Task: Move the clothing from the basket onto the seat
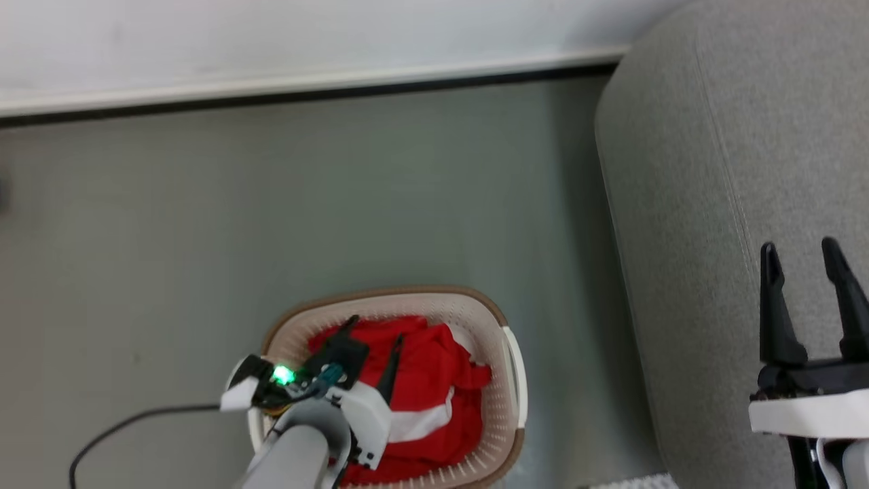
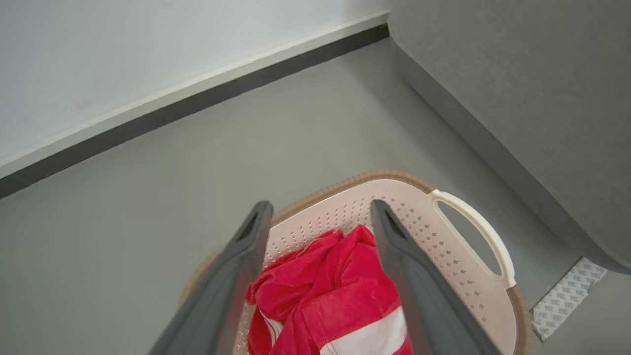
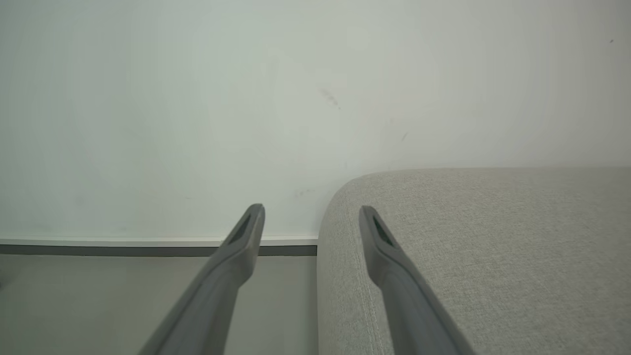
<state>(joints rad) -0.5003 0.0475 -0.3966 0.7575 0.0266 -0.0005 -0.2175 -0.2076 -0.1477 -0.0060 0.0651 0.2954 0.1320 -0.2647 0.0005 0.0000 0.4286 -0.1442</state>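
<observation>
Hovering the left pincer (image 1: pixel 375 331), fingers spread wide and empty, above the red clothing (image 1: pixel 434 380) lying heaped in the basket (image 1: pixel 475 319); holding the right pincer (image 1: pixel 798 246) open over the grey sofa (image 1: pixel 713 170).

Left tool (image 1: pixel 375 331) tilted downward, jaws wide apart, right tool (image 1: pixel 798 248) pointing forward, jaws apart, empty.

Room corner: plain white wall (image 1: pixel 271 34), smooth grey floor (image 1: pixel 339 204).
White skirting (image 1: pixel 305 81) with 1 dark strip (image 1: pixel 305 94) beneath joins them; a light grey fabric sofa (image 1: pixel 713 170) stands by the wall at right, in even, soft light.
</observation>
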